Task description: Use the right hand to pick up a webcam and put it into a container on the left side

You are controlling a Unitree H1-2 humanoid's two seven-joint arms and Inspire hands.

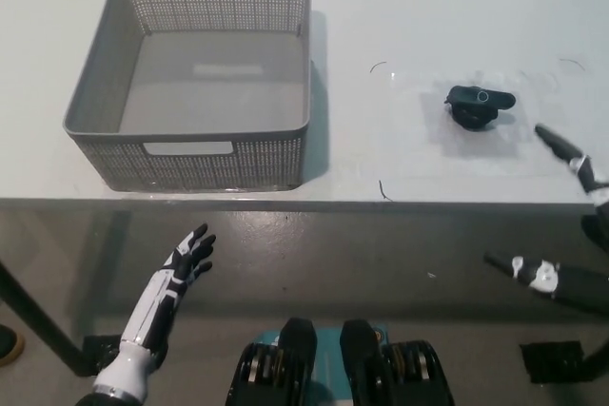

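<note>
Down at the lower left of the frame, the white left hand (184, 262) rests below the tabletop edge, its forearm slanting up from the bottom edge. Its fingers (201, 238) are dark at the tips, spread apart and released, holding nothing.

At the right edge of the frame the black right hand (571, 225) is only partly in view. One slim black finger with a pale band reaches up over the near edge of the tabletop at the middle right, and another lies lower down, pointing toward the left of the frame. The two are well apart with nothing between them, so the hand is released. The upper finger is near the webcam but not touching it.

Farther up, the tabletop (409, 16) is a smooth, pale, matte slab with a straight front edge. The webcam (479, 106) sits on it in the upper right of the frame, a small black rounded body with a wide bar on top and a tiny ring on its face. It lies on what looks like a clear, glossy sheet whose edges catch the light.

In the upper left of the frame stands the container (107, 76), a grey plastic basket with finely perforated walls, a smooth flat floor, rounded corners and slotted handle cutouts in its near and far walls. It is well apart from the webcam.
</note>
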